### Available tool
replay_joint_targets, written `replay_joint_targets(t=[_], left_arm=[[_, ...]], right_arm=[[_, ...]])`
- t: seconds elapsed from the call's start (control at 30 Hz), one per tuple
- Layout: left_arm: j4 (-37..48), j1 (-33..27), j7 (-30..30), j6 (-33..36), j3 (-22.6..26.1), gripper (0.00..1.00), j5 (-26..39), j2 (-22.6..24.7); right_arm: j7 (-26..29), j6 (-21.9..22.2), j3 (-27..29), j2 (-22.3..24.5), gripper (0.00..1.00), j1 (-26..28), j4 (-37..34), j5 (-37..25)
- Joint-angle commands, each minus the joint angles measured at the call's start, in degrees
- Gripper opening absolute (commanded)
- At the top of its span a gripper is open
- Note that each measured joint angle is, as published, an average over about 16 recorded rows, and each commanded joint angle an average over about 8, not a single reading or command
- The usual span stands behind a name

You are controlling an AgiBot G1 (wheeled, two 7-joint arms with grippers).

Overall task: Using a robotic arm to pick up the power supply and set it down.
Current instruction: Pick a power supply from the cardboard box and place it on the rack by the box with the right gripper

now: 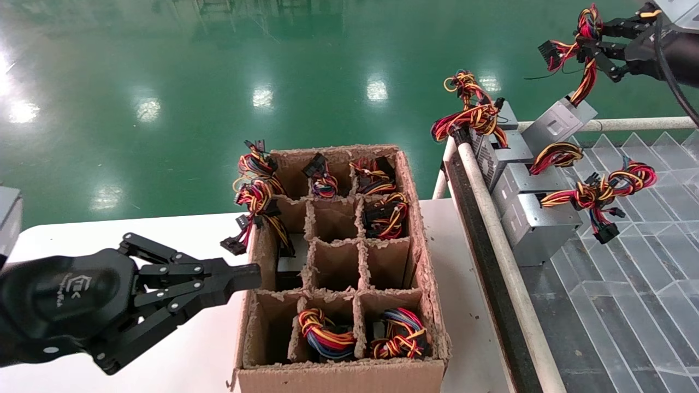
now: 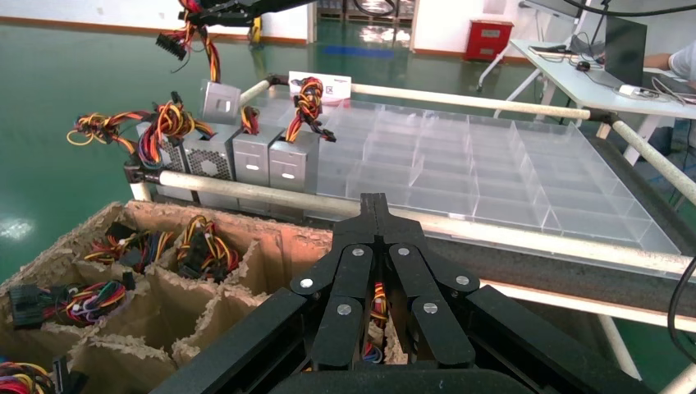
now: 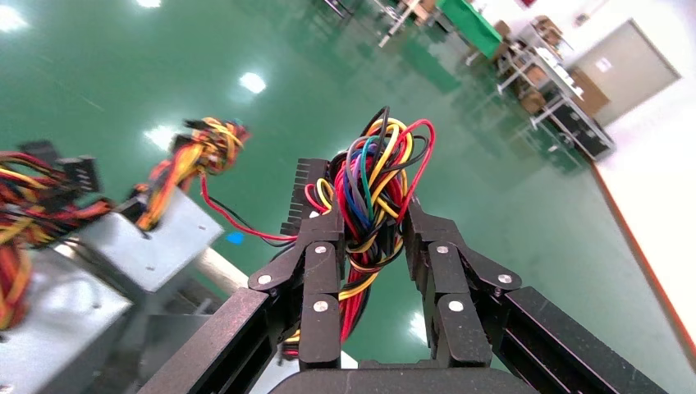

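Right end effector point(image 1: 592, 46), raised at the far right above the clear compartment tray point(image 1: 628, 305), pinches the wire bundle point(image 1: 584, 33) of a power supply point(image 1: 557, 123). The silver-grey box hangs tilted from its wires, its lower end at the far end of the row of power supplies point(image 1: 524, 218) already standing along the tray's near rail point(image 1: 491, 218); whether it touches the neighbouring unit cannot be told. In the right wrist view the fingers point(image 3: 320, 271) close on the red, yellow and black wires, with the box below and to one side.

Step in hand, as judged: the carry-and-place phase, with the unit lifted clear of the cardboard divider box point(image 1: 338, 376) and brought to the tray. The next move calls for lowering it upright into the free place at the row's end, keeping the dangling connector clear of the other bundles, then releasing.

Left end effector point(image 1: 248, 278) rests idle over the white tabletop point(image 1: 207, 355), fingertips pressed together at the box's left wall.

Writing: a white logo on the left palm point(image 1: 71, 284) and a white card point(image 2: 330, 82) behind the row, neither legible.
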Motion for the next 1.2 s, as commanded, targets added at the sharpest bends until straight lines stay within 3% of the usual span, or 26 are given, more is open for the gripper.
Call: replay_joint_targets(t=[0.03,0.6,1.2], left_arm=[[0.00,0.00,0.00,0.00,0.00,0.00,0.00,0.00],[0.00,0.00,0.00,0.00,0.00,0.00,0.00,0.00],[0.00,0.00,0.00,0.00,0.00,0.00,0.00,0.00]], right_arm=[[-1.27,0.88,0.11,-0.33,0.00,0.31,-1.53,0.06],[-16.12,7.93,-0.83,-1.67,0.00,2.38,-4.68,-1.96],[-25.43,1.27,1.29,-3.65,0.00,2.59,-7.77,1.55]])
